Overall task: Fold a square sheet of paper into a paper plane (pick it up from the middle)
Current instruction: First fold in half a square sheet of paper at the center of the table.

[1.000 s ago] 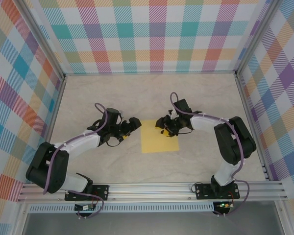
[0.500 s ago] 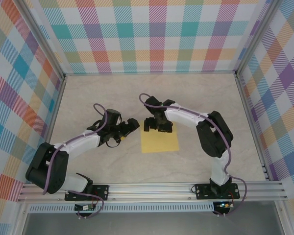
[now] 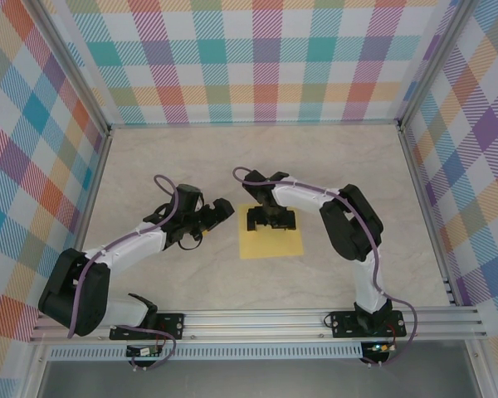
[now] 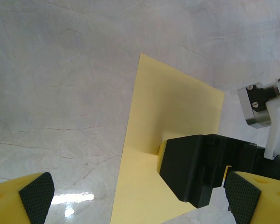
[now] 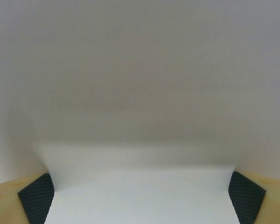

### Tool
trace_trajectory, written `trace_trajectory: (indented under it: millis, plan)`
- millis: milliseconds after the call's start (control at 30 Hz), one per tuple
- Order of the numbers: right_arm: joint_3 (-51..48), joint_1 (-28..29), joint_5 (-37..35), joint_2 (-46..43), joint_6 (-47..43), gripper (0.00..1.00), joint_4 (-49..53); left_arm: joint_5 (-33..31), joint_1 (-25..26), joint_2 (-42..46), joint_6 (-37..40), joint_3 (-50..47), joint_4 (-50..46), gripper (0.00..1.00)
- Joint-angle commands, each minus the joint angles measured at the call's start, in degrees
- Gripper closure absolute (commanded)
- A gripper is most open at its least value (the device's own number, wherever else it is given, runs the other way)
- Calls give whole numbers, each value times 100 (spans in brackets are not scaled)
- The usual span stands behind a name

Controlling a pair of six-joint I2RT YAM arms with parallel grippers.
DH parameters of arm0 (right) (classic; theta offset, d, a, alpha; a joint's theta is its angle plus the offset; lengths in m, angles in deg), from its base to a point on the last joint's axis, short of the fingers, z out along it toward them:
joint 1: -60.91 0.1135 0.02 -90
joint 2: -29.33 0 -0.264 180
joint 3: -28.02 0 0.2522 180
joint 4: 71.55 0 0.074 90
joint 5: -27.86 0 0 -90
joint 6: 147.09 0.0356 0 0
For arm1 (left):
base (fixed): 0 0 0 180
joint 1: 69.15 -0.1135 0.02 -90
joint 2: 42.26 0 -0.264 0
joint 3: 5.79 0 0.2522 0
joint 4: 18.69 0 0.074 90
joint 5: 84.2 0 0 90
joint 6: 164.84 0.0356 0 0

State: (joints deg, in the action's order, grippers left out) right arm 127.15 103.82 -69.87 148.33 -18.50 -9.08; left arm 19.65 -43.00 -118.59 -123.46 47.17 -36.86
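Note:
The square sheet of paper [image 3: 270, 240] is plain yellow and lies flat and unfolded on the marble table, mid-table. My right gripper [image 3: 271, 222] points straight down over the sheet's far half, jaws wide open, one finger at each side. In the left wrist view the sheet [image 4: 172, 116] runs up the middle, and the right gripper's black body [image 4: 196, 170] stands on it. My left gripper [image 3: 216, 219] hovers just left of the sheet, open, with nothing between its fingertips [image 4: 36, 193]. In the right wrist view the right gripper [image 5: 140, 196] is open over a pale blurred surface close below.
Bare marble tabletop [image 3: 183, 162] surrounds the sheet on all sides. Checked walls [image 3: 257, 58] with metal frame posts close in the back and both sides. An aluminium rail [image 3: 257, 319] carrying the arm bases runs along the near edge.
The right gripper came down over the sheet's far half, turned to point downward and opened wide. The left gripper stayed beside the sheet's left edge.

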Motion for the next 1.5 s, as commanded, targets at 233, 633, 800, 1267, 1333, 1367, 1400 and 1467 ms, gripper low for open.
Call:
trace_trajectory:
  millis: [233,633,800,1267,1333,1367,1400,1467]
  plan:
    - [-385,77,104,238,229,21,-1,-3,19,-50,46,-2,-68,3]
    - [-380,-24,512,-506,91,50,-305,-40,22,85,56,-56,-140,2]
    - [-640,-238,926,-1038,159,64,-629,-49,22,140,57,-44,-157,2]
    - [-2990,-1387,4504,-2680,1668,65,-5050,-50,21,203,42,-40,-163,2]
    - [-3147,-1456,4801,-2556,1738,64,-5449,-13,21,174,16,-46,-75,2]
    - [-3140,-1477,4869,-2438,1692,64,-5372,17,21,144,1,-44,-21,2]
    - [-3143,-1479,4869,-2317,1640,64,-5291,49,22,125,-20,-37,19,2]
    - [-3240,-1479,4921,-2103,1575,64,-5368,156,27,46,-25,-6,86,3]
